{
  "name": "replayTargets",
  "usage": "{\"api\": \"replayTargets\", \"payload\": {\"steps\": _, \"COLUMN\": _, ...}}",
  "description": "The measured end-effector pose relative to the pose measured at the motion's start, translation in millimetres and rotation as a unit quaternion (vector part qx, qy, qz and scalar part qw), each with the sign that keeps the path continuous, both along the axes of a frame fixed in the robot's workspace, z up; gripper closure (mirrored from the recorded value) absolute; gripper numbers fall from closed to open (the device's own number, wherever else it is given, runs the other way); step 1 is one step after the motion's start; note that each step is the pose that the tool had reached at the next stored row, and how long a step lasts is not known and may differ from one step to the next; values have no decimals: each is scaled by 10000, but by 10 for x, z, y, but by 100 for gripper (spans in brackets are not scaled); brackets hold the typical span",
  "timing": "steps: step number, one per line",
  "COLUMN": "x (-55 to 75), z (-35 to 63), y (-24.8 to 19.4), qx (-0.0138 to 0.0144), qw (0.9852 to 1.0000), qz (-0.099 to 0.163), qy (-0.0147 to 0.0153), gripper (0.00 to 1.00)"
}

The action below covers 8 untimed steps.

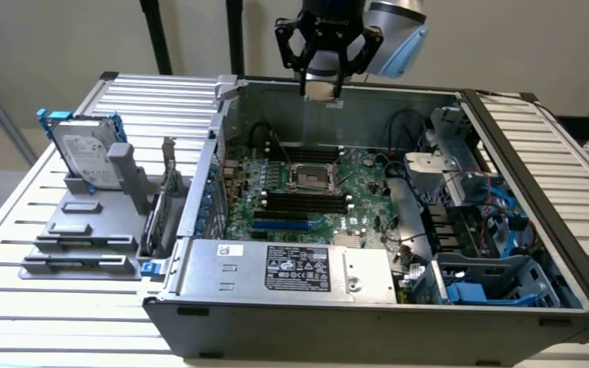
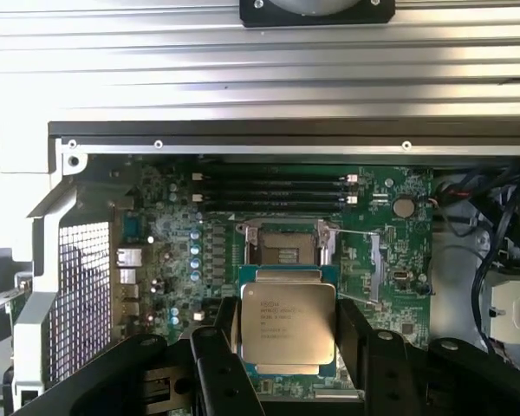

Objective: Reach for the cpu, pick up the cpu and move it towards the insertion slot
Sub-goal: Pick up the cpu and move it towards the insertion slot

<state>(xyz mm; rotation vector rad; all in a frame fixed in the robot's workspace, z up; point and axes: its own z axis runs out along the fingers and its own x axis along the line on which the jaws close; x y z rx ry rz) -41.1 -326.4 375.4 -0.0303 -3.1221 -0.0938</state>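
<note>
Silvery-grey cpu [image 2: 288,322] with dark print and green rim, black gripper [image 2: 288,364], green motherboard [image 2: 381,234], shiny-framed dark-centred insertion slot [image 1: 307,176], silver hard drive [image 1: 82,153] in blue bracket [image 1: 47,116], grey ribbed table [image 1: 28,230]

Cpu [image 2: 288,323] side edges partly hidden behind gripper [image 2: 286,347]; insertion slot [image 2: 285,247] near edge covered by cpu.

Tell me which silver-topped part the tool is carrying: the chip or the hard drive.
The cpu, a small flat square chip gripped by the tool above the open case. The larger hard drive stands upright in its grey holder outside.
</note>
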Motion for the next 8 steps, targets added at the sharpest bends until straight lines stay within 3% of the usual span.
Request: {"api": "replayTargets", "payload": {"steps": 8, "x": 0, "z": 0, "y": 2, "qx": 0, "qw": 10000, "qz": 0, "qy": -1, "gripper": 45}}
